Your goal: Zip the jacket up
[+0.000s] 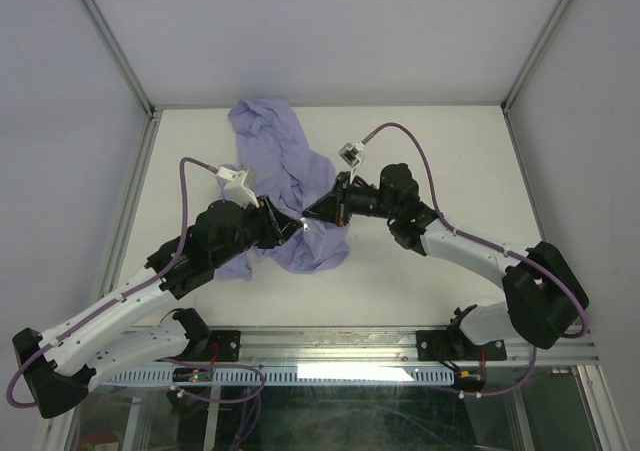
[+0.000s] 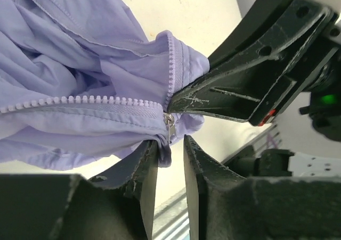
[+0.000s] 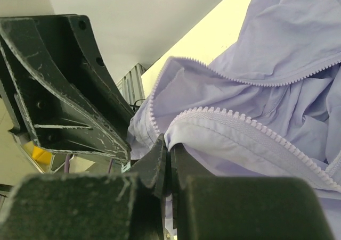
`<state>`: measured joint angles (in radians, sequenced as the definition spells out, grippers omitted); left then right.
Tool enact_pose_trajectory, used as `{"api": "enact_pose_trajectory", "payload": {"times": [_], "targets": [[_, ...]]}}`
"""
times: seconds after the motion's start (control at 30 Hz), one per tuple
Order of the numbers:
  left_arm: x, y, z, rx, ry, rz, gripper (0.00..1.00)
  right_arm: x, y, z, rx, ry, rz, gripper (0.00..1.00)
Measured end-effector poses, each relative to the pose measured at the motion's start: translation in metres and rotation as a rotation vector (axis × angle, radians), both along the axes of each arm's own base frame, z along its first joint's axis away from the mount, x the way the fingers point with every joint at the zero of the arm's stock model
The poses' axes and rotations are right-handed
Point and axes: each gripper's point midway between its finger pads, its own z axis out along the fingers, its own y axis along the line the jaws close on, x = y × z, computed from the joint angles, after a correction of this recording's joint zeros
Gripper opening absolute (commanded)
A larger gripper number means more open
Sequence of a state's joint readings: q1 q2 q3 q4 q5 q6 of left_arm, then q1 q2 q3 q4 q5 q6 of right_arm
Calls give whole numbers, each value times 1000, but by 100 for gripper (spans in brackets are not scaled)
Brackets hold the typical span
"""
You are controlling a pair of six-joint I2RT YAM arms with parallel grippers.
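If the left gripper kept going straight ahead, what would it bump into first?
The jacket, at its zipper pull, right before the left gripper; the right gripper probably comes just behind.

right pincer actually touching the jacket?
Touching. The right wrist view shows the right pincer shut on the jacket, with fabric beside the zipper teeth pinched between its tips and no gap.

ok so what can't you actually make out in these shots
- zipper slider: too small in top external, where both grippers meet
- right gripper: right wrist, its own fingers hide the pinched hem
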<state>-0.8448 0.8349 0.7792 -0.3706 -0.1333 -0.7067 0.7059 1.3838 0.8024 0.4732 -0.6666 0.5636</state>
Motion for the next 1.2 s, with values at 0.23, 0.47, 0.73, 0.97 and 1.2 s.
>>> {"api": "enact_pose_trajectory", "payload": {"times": [0.23,0.47,0.73,0.97,1.2], "targets": [[-2,0,-2,-173,160,116,43,-4,-1,-2,39,16,-3,0],[-4,9,-15,-305,271,235,40,-6,-1,1,67,28,0,0],[-1,5,-13,-406,293,253,32,-10,-1,8,101,33,16,0],[2,1,-10,-462,283,248,0,-12,0,12,118,30,27,0],[0,0,-8,-455,256,222,0,-12,-1,14,124,23,30,0]]}}
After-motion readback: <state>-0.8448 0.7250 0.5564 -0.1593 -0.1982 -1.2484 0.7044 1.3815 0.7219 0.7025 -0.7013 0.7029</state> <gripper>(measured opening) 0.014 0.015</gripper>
